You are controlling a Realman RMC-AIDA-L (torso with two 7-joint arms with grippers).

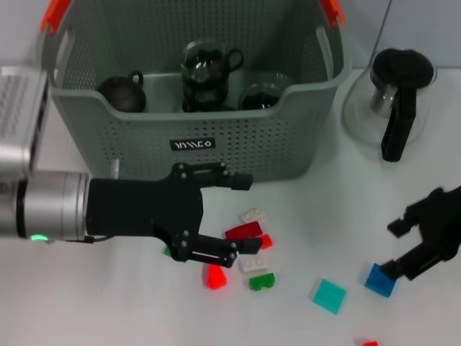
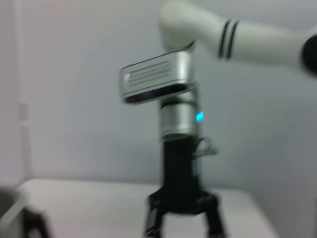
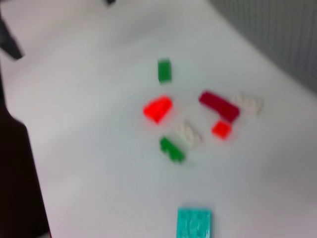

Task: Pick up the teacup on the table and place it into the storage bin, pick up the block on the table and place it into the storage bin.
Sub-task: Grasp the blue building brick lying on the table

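Note:
The grey-green storage bin (image 1: 238, 140) stands at the back of the table. Inside it sit a black teapot (image 1: 122, 92), a glass pot (image 1: 207, 72) and a small clear teacup (image 1: 263, 95). Several blocks lie in front of the bin: dark red (image 1: 245, 231), bright red (image 1: 214, 277), green (image 1: 262, 281), teal (image 1: 329, 295) and blue (image 1: 379, 280). My left gripper (image 1: 245, 213) hovers open over the cluster, its fingers either side of the dark red block (image 3: 219, 105). My right gripper (image 1: 394, 249) is open at the right, its lower finger beside the blue block.
A glass carafe (image 1: 395, 101) with a black handle stands right of the bin. Two white blocks (image 1: 252, 215) (image 1: 253, 264) and a small red one (image 1: 265, 241) lie in the cluster. Another red block (image 1: 369, 343) shows at the front edge.

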